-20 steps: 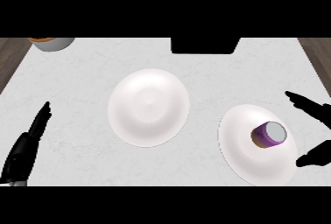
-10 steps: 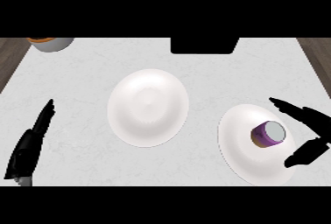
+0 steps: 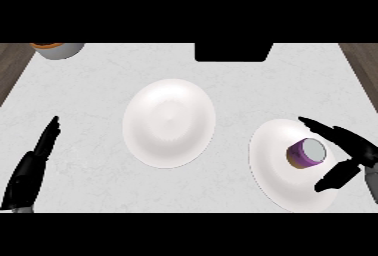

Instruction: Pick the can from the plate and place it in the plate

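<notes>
Right hand (image 3: pixel 353 152) spread open around the purple can (image 3: pixel 306 153) on the right plate (image 3: pixel 277 175), not gripping; left hand (image 3: pixel 33 162) open, resting at left.

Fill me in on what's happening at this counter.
The right hand is spread open around a purple can that stands on the right plate, fingers above it and thumb below, not yet closed. The centre plate holds nothing. The left hand rests open at the left edge.

A purple can (image 3: pixel 306 153) with a grey top stands on the white plate (image 3: pixel 275 170) at lower right; another white plate (image 3: pixel 168 122) lies centre.
</notes>
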